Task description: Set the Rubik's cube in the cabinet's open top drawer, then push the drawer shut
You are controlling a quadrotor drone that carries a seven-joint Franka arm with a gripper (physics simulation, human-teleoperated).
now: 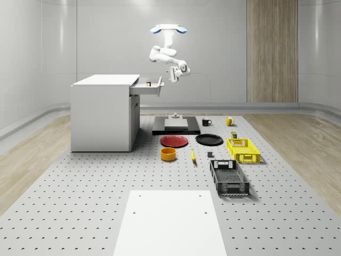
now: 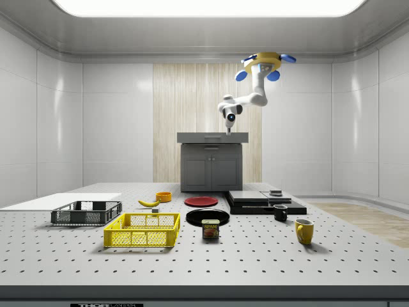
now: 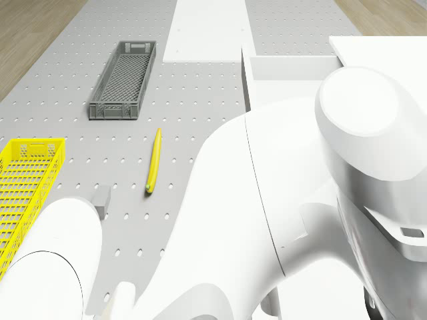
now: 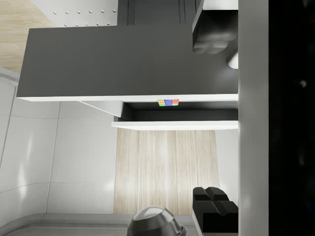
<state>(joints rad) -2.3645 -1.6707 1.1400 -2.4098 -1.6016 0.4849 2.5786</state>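
Note:
The Rubik's cube (image 1: 148, 83) lies inside the white cabinet's (image 1: 104, 114) open top drawer (image 1: 147, 88); the wrist view shows its coloured face (image 4: 168, 102) just behind the drawer's front panel (image 4: 174, 125). The drone (image 1: 168, 29) hovers high above the table, off the drawer's front side. Its arm bends down so that my gripper (image 1: 172, 75) hangs a short way outside the drawer front, at drawer height. In the wrist view my gripper (image 4: 212, 123) is open, its black fingertips (image 4: 211, 37) far apart and holding nothing. The side view puts the gripper (image 2: 229, 131) just above the drawer (image 2: 212, 137).
On the table beyond the cabinet lie a black platform (image 1: 176, 126), a red plate (image 1: 174, 141), a black plate (image 1: 209, 140), an orange bowl (image 1: 168, 154), a banana (image 1: 193, 156), a yellow crate (image 1: 243, 150), a grey crate (image 1: 229, 177) and two mugs (image 1: 206, 121).

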